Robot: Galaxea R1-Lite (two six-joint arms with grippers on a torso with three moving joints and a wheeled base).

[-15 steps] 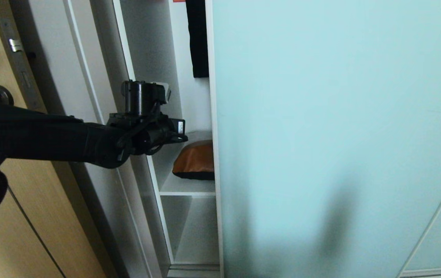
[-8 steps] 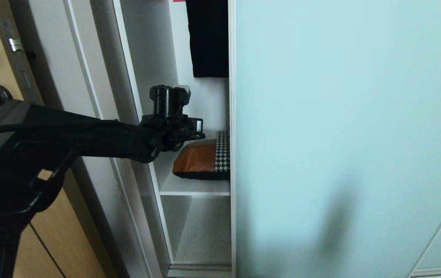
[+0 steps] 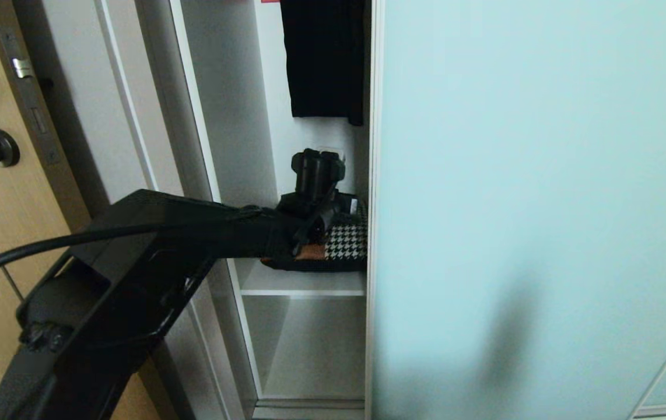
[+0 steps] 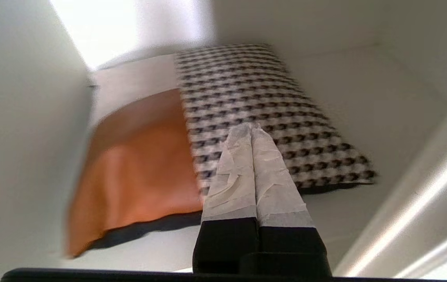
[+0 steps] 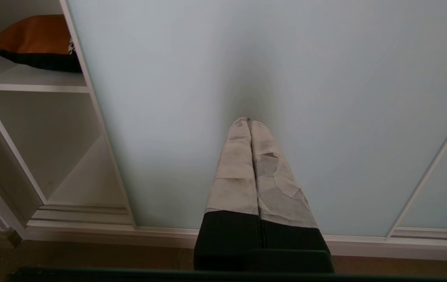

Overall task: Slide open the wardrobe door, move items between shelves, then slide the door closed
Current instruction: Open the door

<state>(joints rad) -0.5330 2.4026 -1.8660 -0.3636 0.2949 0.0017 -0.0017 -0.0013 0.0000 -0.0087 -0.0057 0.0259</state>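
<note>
Door (image 3: 543, 175) hides part of pillow (image 3: 347, 242); L fingers (image 4: 264, 164) pressed together, empty.

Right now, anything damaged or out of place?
Only wear: the tape wrap on the right pincer fingers is torn and peeling. The cushion lies flat on its shelf; the sliding door looks intact.

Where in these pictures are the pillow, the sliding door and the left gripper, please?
pillow (image 4: 262, 102): left wrist view, houndstooth panel.
sliding door (image 3: 543, 175): head view, frosted glass.
left gripper (image 4: 250, 127): left wrist view, taped tips.
</note>
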